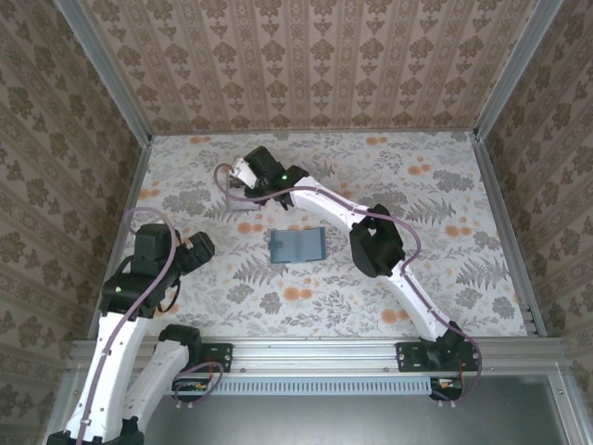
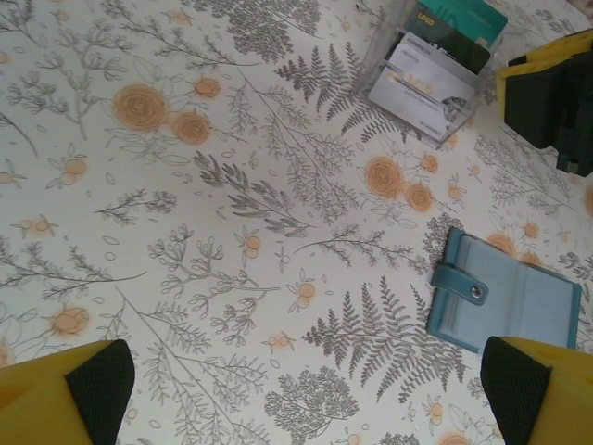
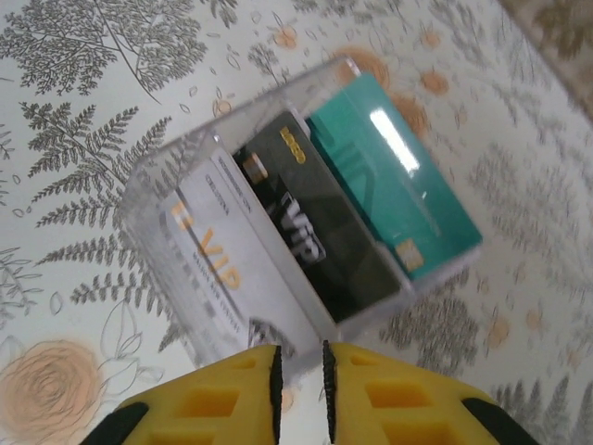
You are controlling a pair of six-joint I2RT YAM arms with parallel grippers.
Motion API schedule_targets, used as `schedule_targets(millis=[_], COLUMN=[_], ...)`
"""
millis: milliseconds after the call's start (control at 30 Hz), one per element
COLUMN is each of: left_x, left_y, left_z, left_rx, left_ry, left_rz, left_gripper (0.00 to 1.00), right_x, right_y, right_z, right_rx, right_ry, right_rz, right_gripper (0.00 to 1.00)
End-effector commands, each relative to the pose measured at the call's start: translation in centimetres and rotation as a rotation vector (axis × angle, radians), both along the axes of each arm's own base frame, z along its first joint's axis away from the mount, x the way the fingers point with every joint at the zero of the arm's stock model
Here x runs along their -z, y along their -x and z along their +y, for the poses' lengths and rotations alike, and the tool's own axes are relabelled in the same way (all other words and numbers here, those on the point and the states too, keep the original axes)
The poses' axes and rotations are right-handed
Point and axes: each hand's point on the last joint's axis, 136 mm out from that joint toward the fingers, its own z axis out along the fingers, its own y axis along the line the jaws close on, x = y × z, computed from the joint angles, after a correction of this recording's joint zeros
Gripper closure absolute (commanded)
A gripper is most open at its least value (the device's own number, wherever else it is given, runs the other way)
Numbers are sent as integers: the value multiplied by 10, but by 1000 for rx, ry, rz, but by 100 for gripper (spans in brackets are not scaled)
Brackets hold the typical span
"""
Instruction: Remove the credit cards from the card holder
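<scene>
Jaws on the right gripper (image 3: 301, 375) stand a sliver apart, with nothing between them. Just ahead of their tips sits a clear plastic box (image 3: 153, 195) holding three cards side by side: a white card (image 3: 218, 278) with orange VIP lettering nearest the left finger, a black card (image 3: 306, 232) marked VIP in the middle, and a plain teal card (image 3: 389, 176) farthest out. The box rests on the floral-printed table (image 2: 232, 185).

Jaws on the left gripper (image 2: 306, 385) are spread wide and empty, hovering above the cloth. The small flat teal-blue bifold card holder (image 2: 519, 301) lies just ahead of the right-hand finger of that gripper, apart from it. It is opened flat, with its two panels side by side and its snap tab (image 2: 459, 287) folded across the near panel. From the right gripper it lies well apart, back toward the arm bases.

Judging by this layout, most of the job looks done: three cards are already out of the holder and collected in the box. The visible pockets are pale and seem bare, but the pictures are too small to tell whether a card is tucked inside. What is left is likely a check of the holder, or one last pull if a pocket is occupied.
</scene>
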Motion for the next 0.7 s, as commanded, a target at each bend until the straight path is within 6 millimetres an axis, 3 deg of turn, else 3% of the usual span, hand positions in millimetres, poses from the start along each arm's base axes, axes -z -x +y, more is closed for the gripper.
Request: schedule_targets(millis=[0, 233, 333, 400, 667], left_x=[0, 10, 16, 20, 46], left_y=[-12, -37, -47, -53, -66], left_z=[-12, -42, -55, -67, -127], left_rx=[54, 129, 157, 182, 318], left_ry=[38, 145, 173, 180, 162], left_rz=[-23, -11, 3, 13, 94], left_gripper=[1, 9, 12, 12, 12], right_x=[-70, -79, -77, -74, -43], right_y=[5, 43, 60, 69, 103], right_z=[-15, -61, -85, -103, -164], right_rx=[132, 288, 349, 404, 609], right_ry=[-210, -383, -452, -512, -629], right_rz=[43, 326, 377, 394, 550], right_gripper=[73, 68, 76, 88, 100])
